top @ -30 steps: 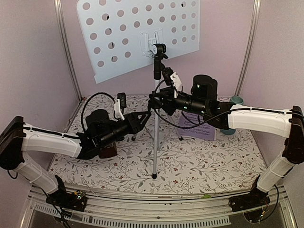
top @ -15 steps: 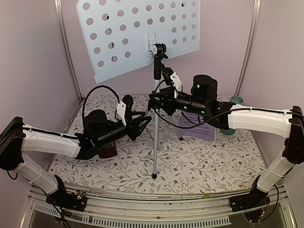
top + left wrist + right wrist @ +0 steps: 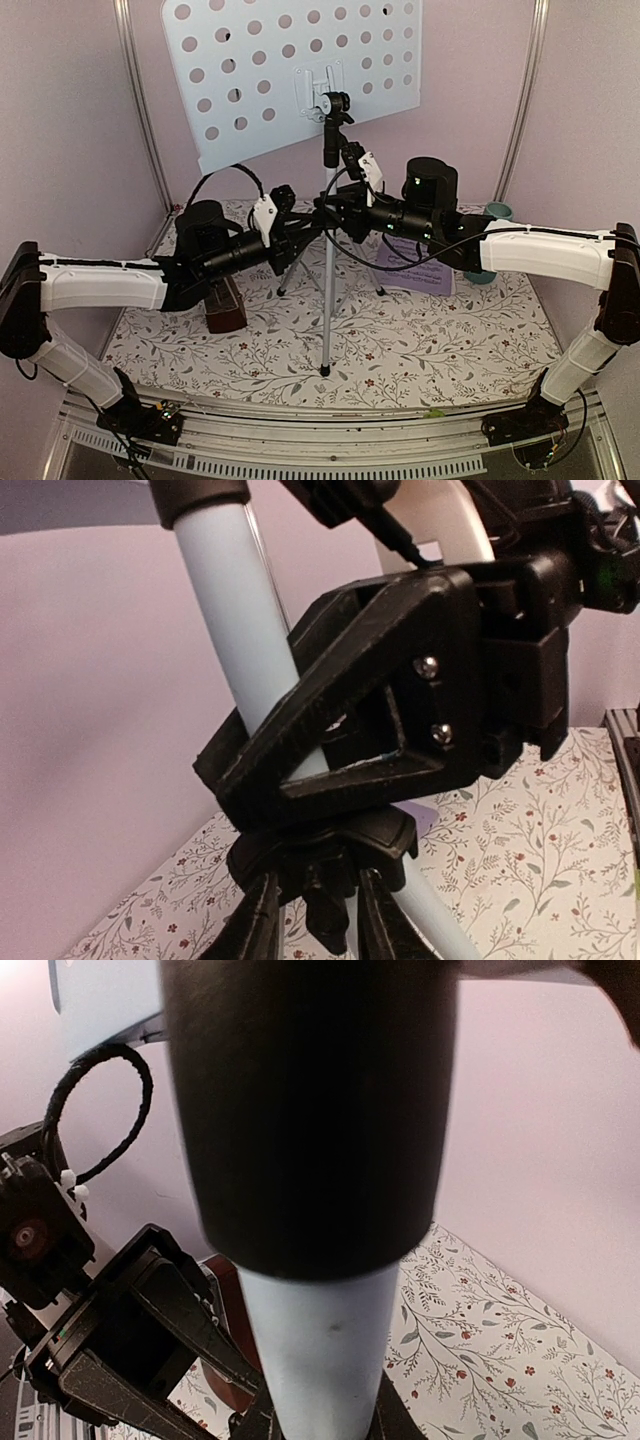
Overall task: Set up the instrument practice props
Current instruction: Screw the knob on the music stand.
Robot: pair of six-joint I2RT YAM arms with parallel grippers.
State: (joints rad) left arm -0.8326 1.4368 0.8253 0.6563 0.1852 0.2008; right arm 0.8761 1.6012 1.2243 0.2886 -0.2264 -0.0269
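The music stand [image 3: 300, 70] is seen standing upright at the back middle of the table [image 3: 430, 345], which is covered with a flowery cloth. Its pale-blue board with round holes is tilted and is set high up, close to the back wall. The thin pole [image 3: 326, 300] is set straight down under the board. The silver legs are spread out low around the pole.

The pole is held from the right side, partway up, by the right gripper [image 3: 333, 213]. In the left wrist view, one black finger [image 3: 360, 710] of that gripper is seen pressed against the pole, so its jaws are closed narrow on it. In the right wrist view, the pole is so close that the middle of the picture is filled by it.

The left gripper [image 3: 303, 232] is placed on the left side of the pole, at about the same height, just beside the right gripper. Its jaws are a little open. Whether they are still closing cannot be told. Whether the pole is touched by it cannot be told either.

The small dark-red metronome [image 3: 226, 306] is set on the cloth at the left, partly hidden under the left arm. The lilac sheet-music pages [image 3: 415, 272] are laid flat on the right, partly hidden under the right arm. A teal cup [image 3: 498, 211] is seen at the far right, behind that arm.
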